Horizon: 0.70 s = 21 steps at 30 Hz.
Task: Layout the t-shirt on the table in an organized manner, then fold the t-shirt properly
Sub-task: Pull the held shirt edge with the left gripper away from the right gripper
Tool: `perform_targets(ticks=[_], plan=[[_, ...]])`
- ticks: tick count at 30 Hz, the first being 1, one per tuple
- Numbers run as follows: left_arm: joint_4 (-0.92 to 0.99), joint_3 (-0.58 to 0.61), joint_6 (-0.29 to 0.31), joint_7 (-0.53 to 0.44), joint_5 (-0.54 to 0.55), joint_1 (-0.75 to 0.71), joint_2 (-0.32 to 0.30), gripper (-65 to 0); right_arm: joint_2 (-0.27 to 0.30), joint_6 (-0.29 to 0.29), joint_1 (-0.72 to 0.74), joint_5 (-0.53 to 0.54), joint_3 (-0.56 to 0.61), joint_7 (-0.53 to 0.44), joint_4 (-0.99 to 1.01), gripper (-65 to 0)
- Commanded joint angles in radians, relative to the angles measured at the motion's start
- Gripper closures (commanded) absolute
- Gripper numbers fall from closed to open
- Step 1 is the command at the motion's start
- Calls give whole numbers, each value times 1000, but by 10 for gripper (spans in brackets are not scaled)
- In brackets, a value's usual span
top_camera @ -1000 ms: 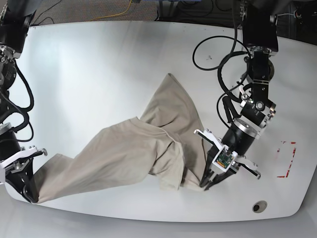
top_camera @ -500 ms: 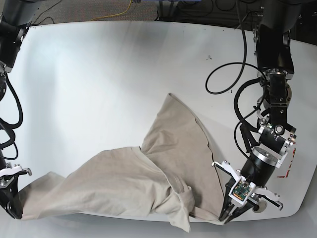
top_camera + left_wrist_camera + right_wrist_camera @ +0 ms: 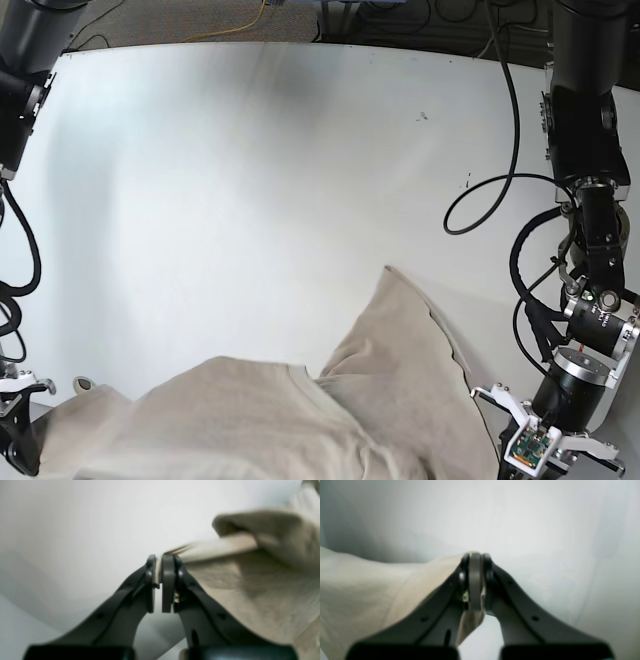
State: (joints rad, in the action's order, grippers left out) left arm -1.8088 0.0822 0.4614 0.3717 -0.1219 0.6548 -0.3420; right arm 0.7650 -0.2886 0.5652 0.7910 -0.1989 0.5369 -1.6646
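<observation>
Left gripper (image 3: 158, 562) clamped on a t-shirt (image 3: 300, 425) edge, right gripper (image 3: 476, 560) pinched on another. Shirt bunched above the table's (image 3: 250, 180) near edge between both arms. Lifted high; blurred.

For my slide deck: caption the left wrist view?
Left gripper shut on the t-shirt edge, fabric trailing over the white table.

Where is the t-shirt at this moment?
In the base view the t-shirt is held up in the air over the near edge of the table, stretched between the right gripper and the left gripper, both shut on it.
</observation>
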Motion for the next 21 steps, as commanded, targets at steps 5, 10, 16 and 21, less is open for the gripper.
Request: perform_targets(ticks=[5, 10, 16, 21], plan=[[-13, -8, -20, 42, 3, 145, -7, 0, 17, 12, 123, 5, -14, 58, 93, 0], [-13, -8, -20, 54, 3, 191, -9, 0, 17, 12, 135, 5, -14, 68, 146, 0], [-12, -8, -20, 59, 3, 198, -18, 0, 17, 12, 135, 5, -15, 85, 148, 0], [-10, -8, -20, 59, 1, 196, -19, 0, 17, 13, 135, 5, -15, 137, 174, 0]])
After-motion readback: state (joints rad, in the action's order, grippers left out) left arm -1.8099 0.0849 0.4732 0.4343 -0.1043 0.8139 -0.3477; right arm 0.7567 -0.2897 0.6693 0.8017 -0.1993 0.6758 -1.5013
